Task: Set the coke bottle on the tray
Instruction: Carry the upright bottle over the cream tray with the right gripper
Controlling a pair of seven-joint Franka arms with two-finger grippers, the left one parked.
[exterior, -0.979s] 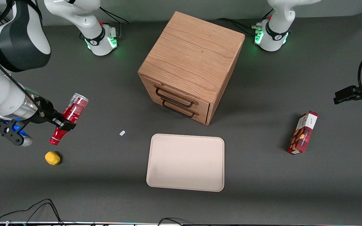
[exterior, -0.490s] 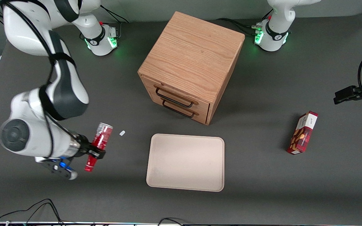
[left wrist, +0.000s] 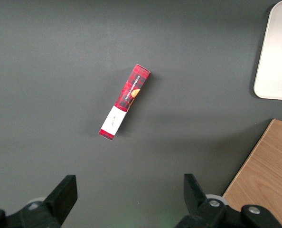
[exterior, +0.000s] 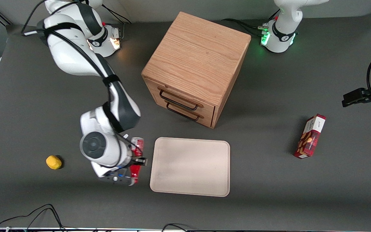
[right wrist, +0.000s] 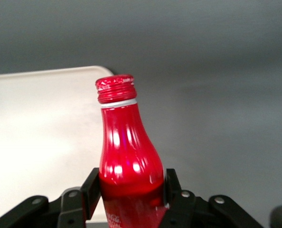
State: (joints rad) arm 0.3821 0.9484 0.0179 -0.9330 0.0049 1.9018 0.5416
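Transport step in hand: coke bottle (exterior: 136,151) clamped in end effector (exterior: 136,160), held above bench (exterior: 269,193) just beside tray (exterior: 190,166), not yet over it.
Next: carry over tray's bare surface, lower, release.

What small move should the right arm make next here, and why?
Probably carry on sideways toward the parked arm's end until over the tray. The gripper is shut on the coke bottle, held off the table just beside the tray's rim, not yet above it, so lowering now would likely miss.
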